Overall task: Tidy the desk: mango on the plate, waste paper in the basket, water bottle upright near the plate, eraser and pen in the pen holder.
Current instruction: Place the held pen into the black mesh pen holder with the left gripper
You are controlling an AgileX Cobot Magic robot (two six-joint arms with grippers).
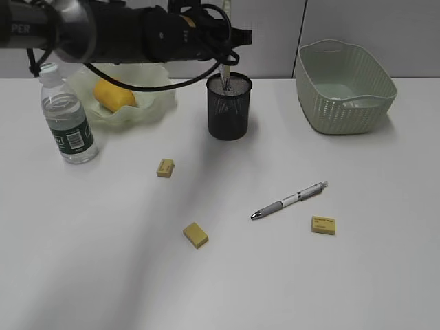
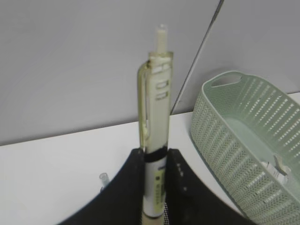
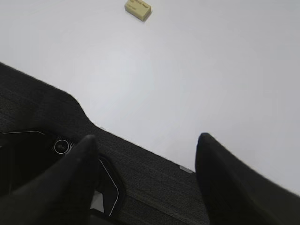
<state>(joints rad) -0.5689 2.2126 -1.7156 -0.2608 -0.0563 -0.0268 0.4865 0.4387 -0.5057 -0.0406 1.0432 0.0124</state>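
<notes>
My left gripper (image 1: pixel 227 51) reaches in from the left above the black mesh pen holder (image 1: pixel 229 113). It is shut on a pale pen (image 2: pixel 157 117) that stands upright, its lower end inside the holder. A second pen (image 1: pixel 289 201) lies on the desk (image 1: pixel 103 275). Three yellow erasers (image 1: pixel 165 168) (image 1: pixel 196 235) (image 1: pixel 323 225) lie scattered on it. The mango (image 1: pixel 113 95) rests on the wavy plate (image 1: pixel 148 113), with the water bottle (image 1: pixel 67 117) upright beside it. A white paper scrap (image 2: pixel 278 167) lies in the basket (image 1: pixel 347 103). My right gripper (image 3: pixel 146 138) is open and holds nothing, hanging over the desk's dark front edge.
The basket stands at the back right, near the grey wall. In the right wrist view one eraser (image 3: pixel 138 8) lies far ahead on bare white tabletop. The left arm spans the back left of the desk above the plate.
</notes>
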